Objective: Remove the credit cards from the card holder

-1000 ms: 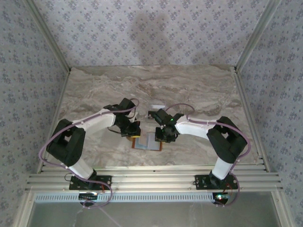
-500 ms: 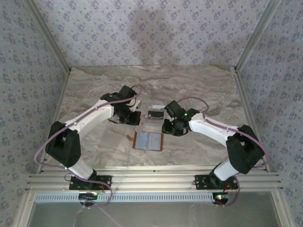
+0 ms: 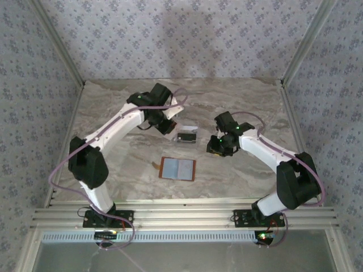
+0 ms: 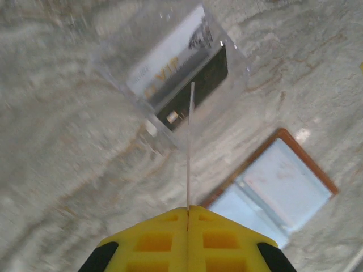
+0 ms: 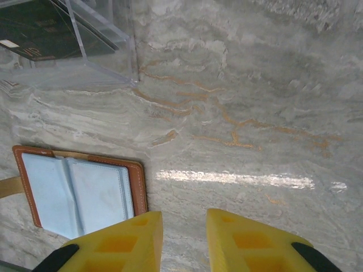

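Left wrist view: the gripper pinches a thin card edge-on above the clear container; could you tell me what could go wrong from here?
1. The shut left gripper grips the card by its top edge alone, so it may swivel or slip out.
2. The card seems to hang over a wall of the clear container; dropped, it might strike the rim and land on the table instead of beside the black card.

Marble table (image 3: 130, 175) bears open card holder (image 3: 177, 169) (lining up) and clear box (image 3: 187, 135).
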### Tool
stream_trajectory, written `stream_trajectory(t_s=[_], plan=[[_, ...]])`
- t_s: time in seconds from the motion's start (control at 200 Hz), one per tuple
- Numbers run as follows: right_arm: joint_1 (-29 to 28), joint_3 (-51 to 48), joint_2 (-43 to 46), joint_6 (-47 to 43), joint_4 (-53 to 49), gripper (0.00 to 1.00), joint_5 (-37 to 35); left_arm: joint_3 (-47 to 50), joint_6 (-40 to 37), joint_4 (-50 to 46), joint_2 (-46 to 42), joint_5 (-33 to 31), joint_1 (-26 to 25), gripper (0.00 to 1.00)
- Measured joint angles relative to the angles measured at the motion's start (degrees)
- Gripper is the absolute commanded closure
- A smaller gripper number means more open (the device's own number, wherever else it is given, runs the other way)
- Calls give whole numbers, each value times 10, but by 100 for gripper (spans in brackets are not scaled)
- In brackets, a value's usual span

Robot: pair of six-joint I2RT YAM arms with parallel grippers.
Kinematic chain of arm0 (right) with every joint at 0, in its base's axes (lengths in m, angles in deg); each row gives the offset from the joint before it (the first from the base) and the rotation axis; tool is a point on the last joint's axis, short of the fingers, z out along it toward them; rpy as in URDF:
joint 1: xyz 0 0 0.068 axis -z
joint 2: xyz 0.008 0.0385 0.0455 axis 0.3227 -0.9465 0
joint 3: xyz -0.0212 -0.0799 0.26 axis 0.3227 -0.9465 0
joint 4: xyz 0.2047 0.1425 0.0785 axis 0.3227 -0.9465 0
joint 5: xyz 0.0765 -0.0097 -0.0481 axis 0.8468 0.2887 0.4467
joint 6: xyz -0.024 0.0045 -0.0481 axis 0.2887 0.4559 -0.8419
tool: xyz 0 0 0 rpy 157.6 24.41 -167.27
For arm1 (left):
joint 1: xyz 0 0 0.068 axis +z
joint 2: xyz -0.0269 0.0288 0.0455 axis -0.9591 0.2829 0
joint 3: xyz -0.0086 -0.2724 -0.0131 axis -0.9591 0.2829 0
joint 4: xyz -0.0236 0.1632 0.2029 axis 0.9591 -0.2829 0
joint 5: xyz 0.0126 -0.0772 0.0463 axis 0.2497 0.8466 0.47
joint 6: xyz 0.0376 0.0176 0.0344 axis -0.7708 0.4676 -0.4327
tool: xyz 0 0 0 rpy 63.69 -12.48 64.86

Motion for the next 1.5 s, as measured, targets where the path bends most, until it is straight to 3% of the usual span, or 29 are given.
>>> stream_trajectory(t_s=[0.345,0.64,0.904,1.499], plan=[[32,2,28,-16,-8,72,18,-182,-237,-88,129,-2,-7,100],[57,-16,51,-16,-8,72,21,-355,-365,-138,250,-28,-11,100],[69,-23,53,-16,-8,72,25,-468,-419,-170,316,-51,-16,100],[89,-42,67,-16,-6,72,36,-474,-439,-174,379,-92,-33,100]])
